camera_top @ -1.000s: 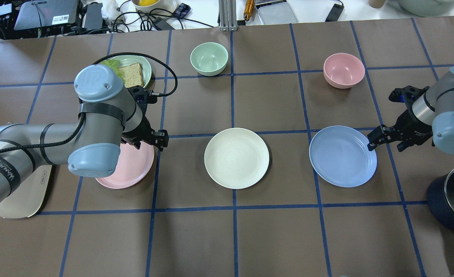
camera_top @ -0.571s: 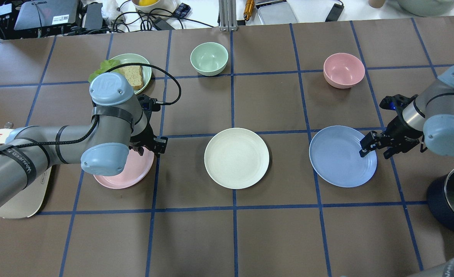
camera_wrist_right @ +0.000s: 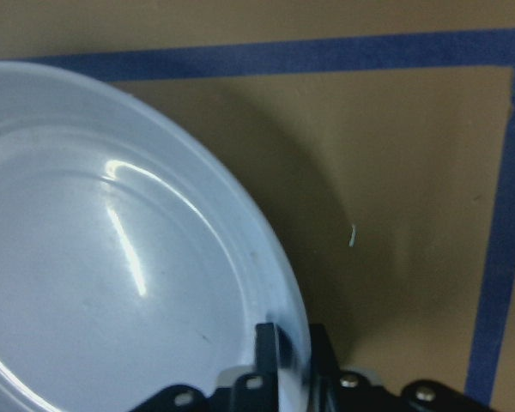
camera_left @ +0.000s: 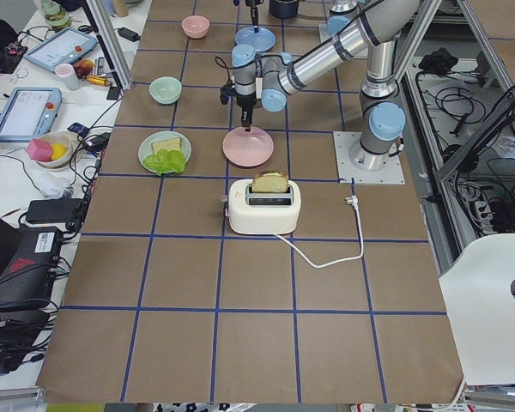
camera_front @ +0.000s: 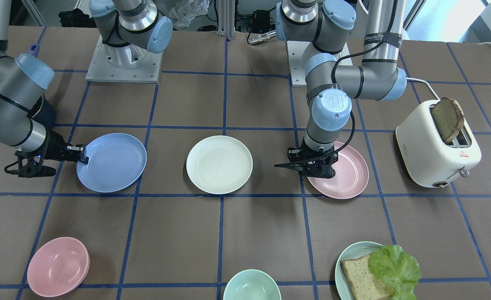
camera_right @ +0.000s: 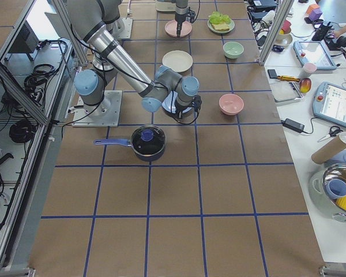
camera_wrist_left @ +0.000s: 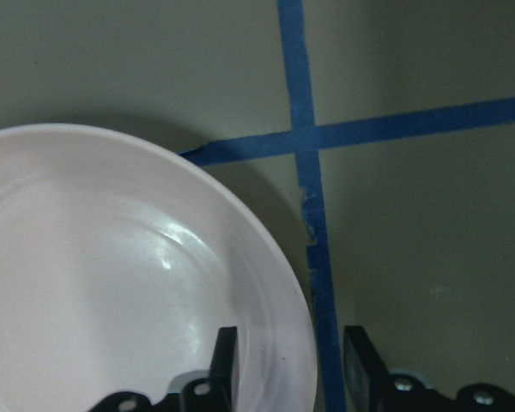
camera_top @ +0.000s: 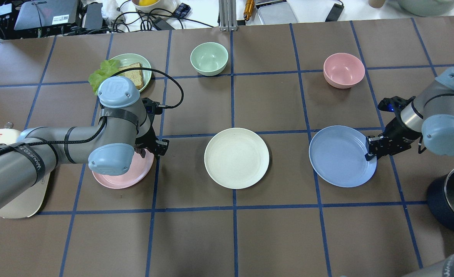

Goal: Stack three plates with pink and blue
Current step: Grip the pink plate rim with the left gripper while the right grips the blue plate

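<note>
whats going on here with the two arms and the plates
Each arm is at one plate, and no stacking has been done. The left gripper is open, its fingers straddling the rim of the pink plate. The right gripper is closing on the rim of the blue plate. The cream plate sits untouched between them. All three plates lie flat and apart on the table.

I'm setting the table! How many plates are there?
4: a blue plate, a white plate and a pink plate in a row, plus a green plate holding bread and lettuce.
</note>
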Controlling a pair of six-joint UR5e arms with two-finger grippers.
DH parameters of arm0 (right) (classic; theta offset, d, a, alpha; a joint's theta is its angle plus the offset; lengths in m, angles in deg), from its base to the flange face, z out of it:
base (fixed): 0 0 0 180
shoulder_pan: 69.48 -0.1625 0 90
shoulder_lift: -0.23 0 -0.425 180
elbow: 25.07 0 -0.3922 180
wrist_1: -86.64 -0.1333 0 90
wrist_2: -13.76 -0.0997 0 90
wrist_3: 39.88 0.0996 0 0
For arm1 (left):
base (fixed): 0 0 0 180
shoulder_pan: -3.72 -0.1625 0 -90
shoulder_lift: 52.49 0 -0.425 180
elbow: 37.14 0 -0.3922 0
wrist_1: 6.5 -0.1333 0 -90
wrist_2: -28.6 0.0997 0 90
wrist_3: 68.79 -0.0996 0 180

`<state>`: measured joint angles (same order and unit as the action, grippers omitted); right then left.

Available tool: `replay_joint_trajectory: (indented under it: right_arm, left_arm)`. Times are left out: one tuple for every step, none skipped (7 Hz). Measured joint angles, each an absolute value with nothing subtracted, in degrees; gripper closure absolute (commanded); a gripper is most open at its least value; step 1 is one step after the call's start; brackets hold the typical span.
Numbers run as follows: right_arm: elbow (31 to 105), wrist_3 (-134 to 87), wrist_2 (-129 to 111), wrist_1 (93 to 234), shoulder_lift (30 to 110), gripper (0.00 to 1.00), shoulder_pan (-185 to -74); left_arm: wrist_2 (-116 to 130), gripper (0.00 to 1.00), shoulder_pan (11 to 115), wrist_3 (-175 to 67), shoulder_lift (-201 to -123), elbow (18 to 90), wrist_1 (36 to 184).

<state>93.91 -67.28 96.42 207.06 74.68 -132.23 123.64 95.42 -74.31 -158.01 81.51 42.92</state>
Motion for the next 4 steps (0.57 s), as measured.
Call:
replay_joint_trajectory:
  right_arm:
    - [93.73,-67.44,96.41,206.56,74.9,1.0,-132.23]
    - [93.56,-67.63,96.47,205.58,75.4,1.0,-132.18]
    - [93.07,-67.96,96.48,204.12,76.59,1.0,-132.18]
    - [91.77,-68.34,96.37,202.22,78.16,1.0,-132.2]
  left_arm:
    - [123.6,0.55,95.63,-74.28,-158.32,81.51,42.9]
    - [123.56,0.63,95.87,-74.31,-158.52,81.52,42.89]
    - [123.53,0.74,96.1,-74.32,-158.74,81.54,42.89]
    - [123.56,0.82,96.28,-74.37,-158.93,81.54,42.91]
